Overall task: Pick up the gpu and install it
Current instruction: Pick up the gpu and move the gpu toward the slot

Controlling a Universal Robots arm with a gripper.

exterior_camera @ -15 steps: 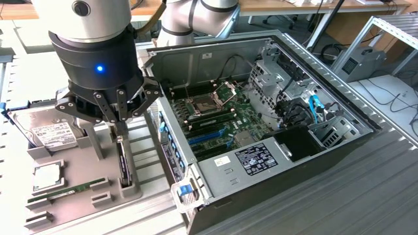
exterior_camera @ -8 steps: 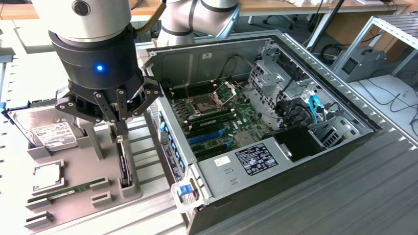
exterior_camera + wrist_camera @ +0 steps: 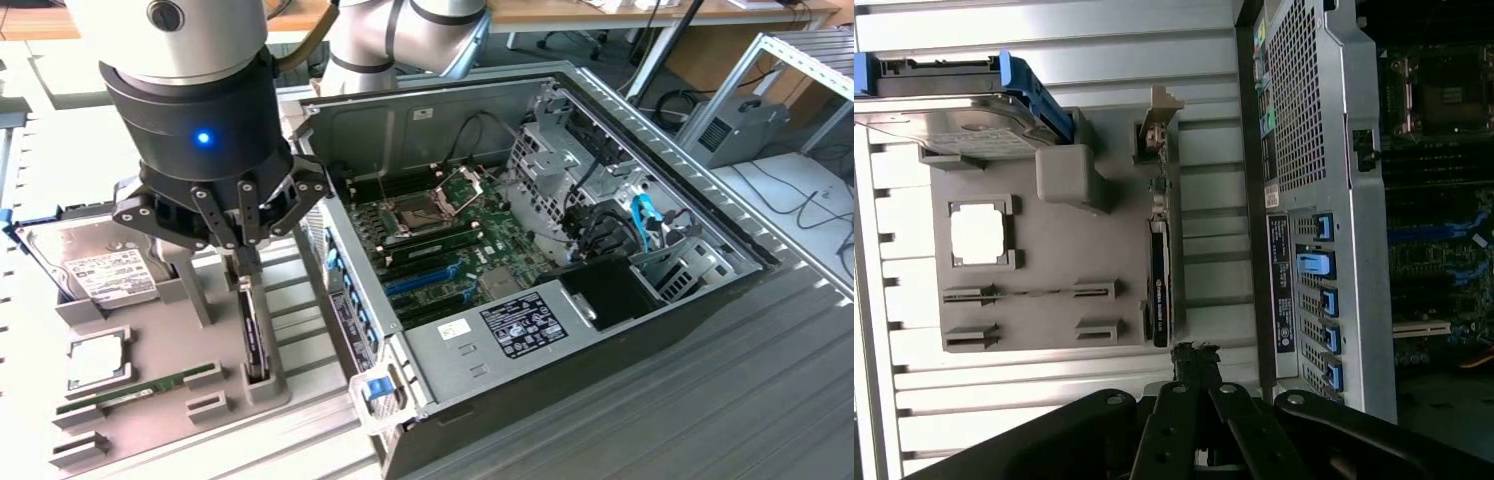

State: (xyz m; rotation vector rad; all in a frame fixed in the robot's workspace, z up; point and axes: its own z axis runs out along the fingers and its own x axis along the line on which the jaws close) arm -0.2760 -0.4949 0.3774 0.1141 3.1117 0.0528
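Hand [image 3: 242,242] is hovering clenched, fingertips pressed together, right over the gpu [image 3: 254,345]. The gpu is standing on edge in its slot on the grey tray [image 3: 154,345], beside the open computer case [image 3: 601,400], its long axis running alongside the case's near wall. Contact with the card: cannot tell.

The ribbed grey metal worktop [image 3: 747,400] lies brightly lit. Wooden desks [image 3: 574,12] stand behind; a metal rack [image 3: 801,60] stands at the exterior view's right.
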